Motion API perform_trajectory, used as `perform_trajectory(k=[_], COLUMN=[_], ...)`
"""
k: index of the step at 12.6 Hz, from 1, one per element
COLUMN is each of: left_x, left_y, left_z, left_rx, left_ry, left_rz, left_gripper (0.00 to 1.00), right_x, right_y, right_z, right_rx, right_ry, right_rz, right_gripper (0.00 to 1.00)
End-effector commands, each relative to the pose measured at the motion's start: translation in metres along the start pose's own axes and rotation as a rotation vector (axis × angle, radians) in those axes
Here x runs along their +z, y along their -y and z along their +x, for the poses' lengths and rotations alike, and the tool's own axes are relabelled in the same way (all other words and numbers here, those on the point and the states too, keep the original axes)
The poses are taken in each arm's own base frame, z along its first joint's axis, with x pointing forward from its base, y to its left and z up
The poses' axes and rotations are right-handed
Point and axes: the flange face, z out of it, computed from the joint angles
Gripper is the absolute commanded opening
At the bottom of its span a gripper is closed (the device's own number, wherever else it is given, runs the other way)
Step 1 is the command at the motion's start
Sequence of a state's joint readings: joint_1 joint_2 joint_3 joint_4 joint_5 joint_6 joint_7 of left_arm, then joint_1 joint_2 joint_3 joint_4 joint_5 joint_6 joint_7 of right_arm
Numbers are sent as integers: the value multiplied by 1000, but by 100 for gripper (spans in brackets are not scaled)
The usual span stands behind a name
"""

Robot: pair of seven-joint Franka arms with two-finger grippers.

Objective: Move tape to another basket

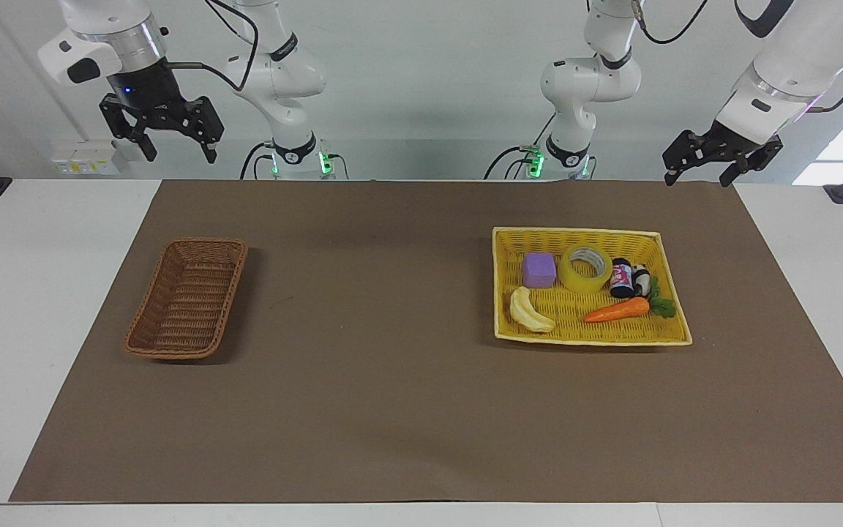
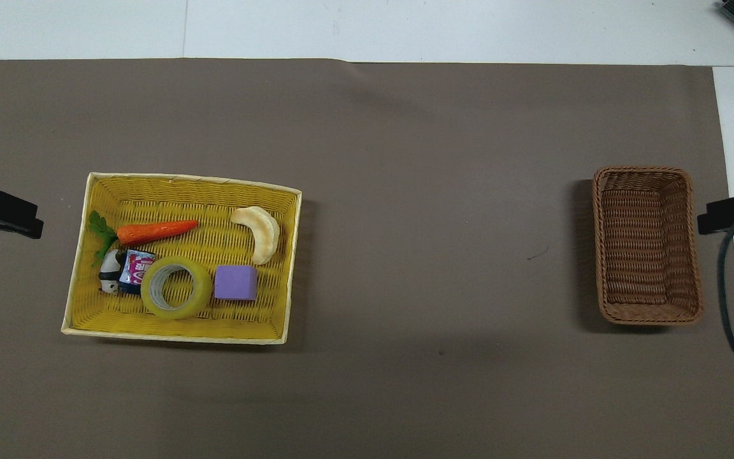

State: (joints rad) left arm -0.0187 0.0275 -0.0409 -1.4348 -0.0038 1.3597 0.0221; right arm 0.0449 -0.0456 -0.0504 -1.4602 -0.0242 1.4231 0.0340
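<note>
- Lying flat in the big bright-yellow woven tray (image 1: pixel 667 289): the wide roll of yellowish see-through tape (image 1: pixel 587 268), between a purple block (image 1: pixel 539 270) and a little panda toy (image 1: pixel 628 278).
- Sitting with nothing in it toward the right arm's end of the bench: the small dark-brown wicker basket (image 1: pixel 187 298).
- Hanging up high with jaws wide open, holding nothing: the left gripper (image 1: pixel 698 173) and the right gripper (image 1: pixel 180 154).

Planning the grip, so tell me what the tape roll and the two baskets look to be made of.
Tape roll: glossy yellowish translucent plastic film on a pale, likely cardboard core. Brown basket: dark woven wicker, matte, visible ribbed weave. Yellow tray basket: bright woven strands, possibly plastic or dyed straw, with a pale rim.
</note>
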Motion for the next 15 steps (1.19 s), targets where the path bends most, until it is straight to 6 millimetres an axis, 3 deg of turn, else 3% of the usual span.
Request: perform_trajectory(k=[1,15], left_x=[-28,-26], left_y=[0,1], left_z=[-26,-25], left_rx=[21,22], left_ry=[-48,-61], left_rz=[9,7], left_gripper=[100,100], right_x=[0,0], right_y=[-3,-5], right_z=[-3,-3], right_rx=[-17,-17], right_ry=[4,6], right_rz=[3,3], right_gripper=[100,100])
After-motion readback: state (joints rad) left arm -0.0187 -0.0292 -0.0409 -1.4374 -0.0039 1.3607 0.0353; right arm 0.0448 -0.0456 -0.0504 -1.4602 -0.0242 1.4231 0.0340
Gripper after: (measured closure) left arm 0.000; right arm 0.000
